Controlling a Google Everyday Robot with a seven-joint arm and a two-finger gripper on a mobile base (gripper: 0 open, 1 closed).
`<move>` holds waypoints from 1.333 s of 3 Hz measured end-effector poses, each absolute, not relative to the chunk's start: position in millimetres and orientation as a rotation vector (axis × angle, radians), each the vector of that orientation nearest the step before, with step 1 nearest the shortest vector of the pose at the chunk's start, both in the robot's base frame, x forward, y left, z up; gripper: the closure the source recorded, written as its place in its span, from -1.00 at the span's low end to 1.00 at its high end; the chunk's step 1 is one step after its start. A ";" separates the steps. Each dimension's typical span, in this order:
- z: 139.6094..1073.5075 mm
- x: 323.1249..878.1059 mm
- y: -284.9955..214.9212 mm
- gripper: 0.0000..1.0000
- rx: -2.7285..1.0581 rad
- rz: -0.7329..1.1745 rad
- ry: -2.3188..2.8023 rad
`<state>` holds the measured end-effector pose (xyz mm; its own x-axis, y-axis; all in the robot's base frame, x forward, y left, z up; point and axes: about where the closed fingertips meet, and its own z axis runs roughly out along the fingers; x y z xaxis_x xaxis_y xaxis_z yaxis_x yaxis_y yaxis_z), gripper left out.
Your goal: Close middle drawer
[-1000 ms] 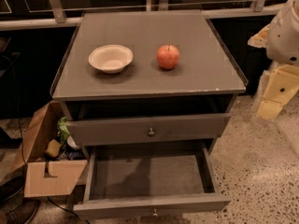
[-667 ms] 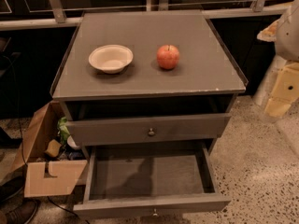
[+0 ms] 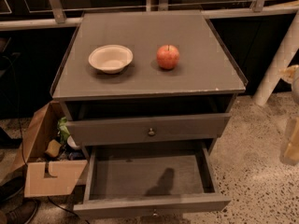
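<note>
The middle drawer [image 3: 150, 205] stands pulled far out of the cabinet, low down, with its front board nearest me. It holds nothing; only a shadow lies on its floor. Being empty, I judge it a light load on its runners. The wood is stiff and will not give, so a square, even push on the flat front should send it home. Its small brass knob [image 3: 154, 213] sits at the middle of the front, barely in view. Pressing near that middle seems safest, since a push at one corner could skew the drawer and jam it.

The upper drawer [image 3: 117, 129] sits directly above, out only slightly, with a second knob [image 3: 151, 132]. Its inside is lost in the dark.

The counter [image 3: 201, 73] carries a pale bowl [image 3: 110, 58], apparently empty, and a red apple [image 3: 167, 56] near it, not touching.

On the floor left of the cabinet is an open cardboard box [image 3: 51, 178] holding some greenery and odds I cannot identify.

The gripper [image 3: 290, 143] hangs off to the right of the cabinet, well apart from the drawer. It is released, not clenched.
</note>
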<state>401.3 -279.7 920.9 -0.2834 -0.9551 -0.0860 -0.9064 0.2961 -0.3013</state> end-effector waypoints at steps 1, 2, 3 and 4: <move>885.8 378.1 -290.8 -1.00 -1.706 -0.229 2.373; 882.2 375.9 -291.3 -0.46 -1.710 -0.224 2.380; 882.2 375.9 -291.3 0.00 -1.710 -0.224 2.380; 882.1 375.9 -291.3 0.47 -1.710 -0.224 2.380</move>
<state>375.9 -291.3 882.1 -0.3096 -0.9478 -0.0756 -0.9172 0.3187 -0.2391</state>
